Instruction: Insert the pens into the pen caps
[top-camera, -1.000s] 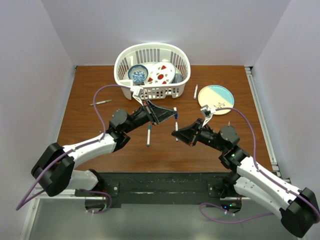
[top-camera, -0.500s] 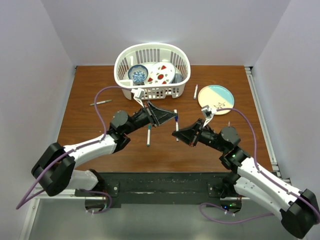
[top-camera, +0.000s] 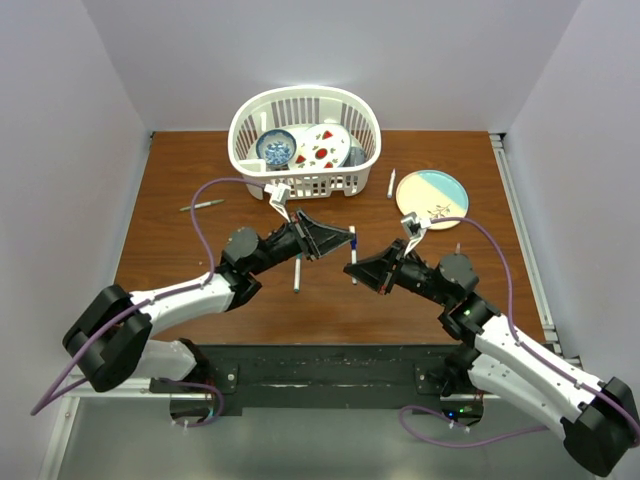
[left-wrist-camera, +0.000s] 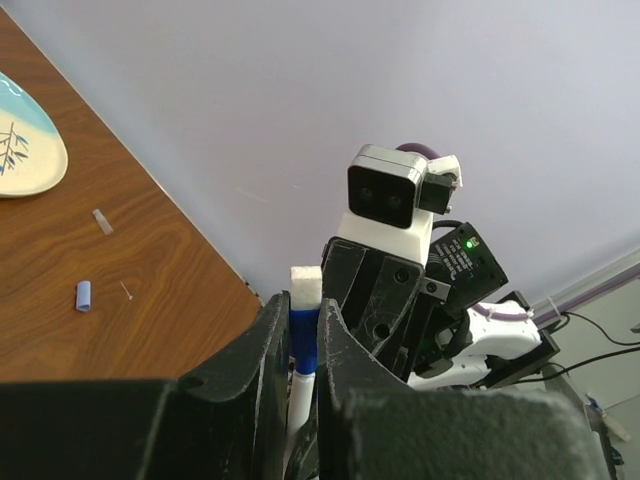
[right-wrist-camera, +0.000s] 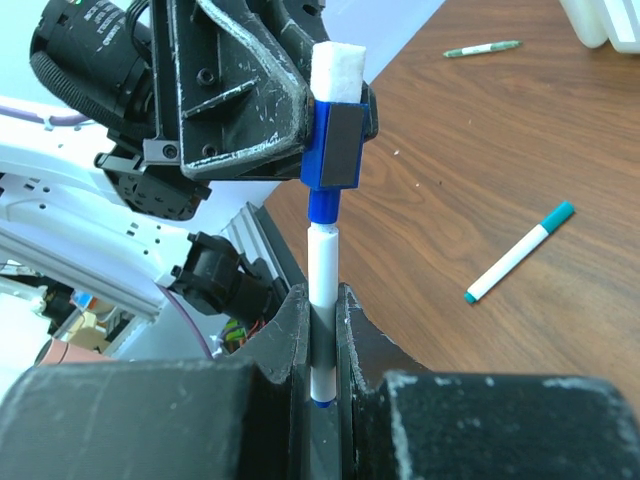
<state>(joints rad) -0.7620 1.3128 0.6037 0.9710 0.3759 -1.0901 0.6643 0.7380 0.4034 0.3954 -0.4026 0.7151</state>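
Observation:
My left gripper is shut on a blue pen cap with a white block on top. My right gripper is shut on a white pen, held upright by its lower barrel. The pen's white upper end runs into the underside of the cap. In the top view both grippers meet over the table's middle, the left gripper just above the right gripper, with the cap between them. More pens lie on the table: a white one, a thin grey one and a short white one.
A white basket with dishes stands at the back. A beige and blue plate lies at the back right. A loose bluish cap lies on the wood near the plate. A teal-tipped pen lies left of the grippers.
My left gripper has moved a little down with the cap, bringing it closer onto the pen in my right gripper. The right arm has barely moved.

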